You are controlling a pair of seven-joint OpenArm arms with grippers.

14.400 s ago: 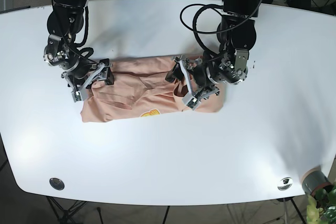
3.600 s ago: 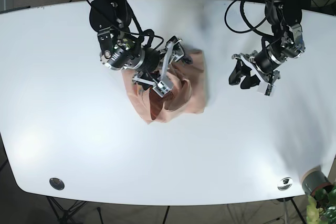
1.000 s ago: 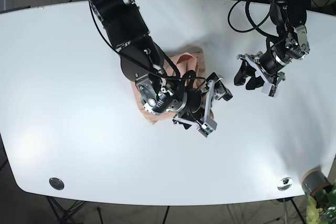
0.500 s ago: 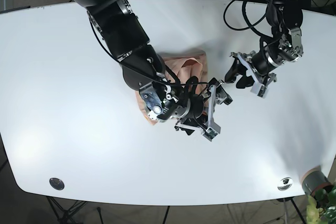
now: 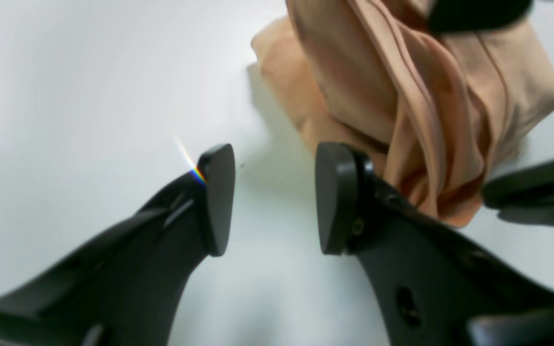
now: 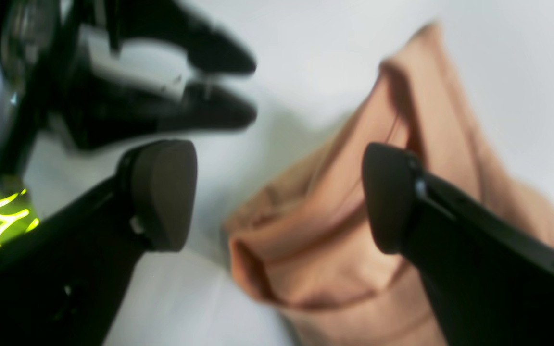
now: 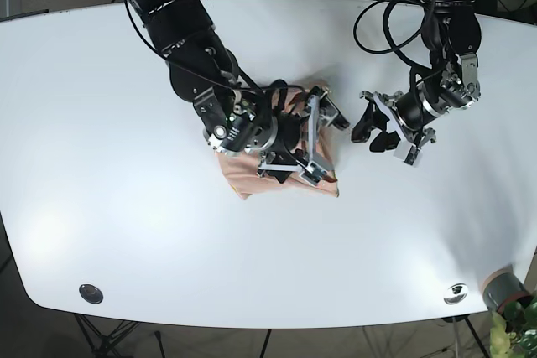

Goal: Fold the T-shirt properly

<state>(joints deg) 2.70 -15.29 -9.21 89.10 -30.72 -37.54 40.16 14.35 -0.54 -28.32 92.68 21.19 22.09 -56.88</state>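
Right gripper spread, left one half open, I see nothing pinched. Right gripper (image 7: 323, 140) hovers over bunched T-shirt (image 7: 252, 178) on table (image 7: 101, 165); left gripper (image 7: 373, 130) just beside it.

Right arm reaching in from top left, right gripper (image 7: 317, 142) low, jaws spread wide, left arm bent at top right, left gripper (image 7: 376, 133) jaws parted, pointing toward the right gripper

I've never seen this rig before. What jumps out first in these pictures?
The bunched peach T-shirt at the middle of the white table, half hidden under the right gripper, whose jaws stand open above it. Beside the shirt, over bare table, the left gripper hangs half open, holding nothing.
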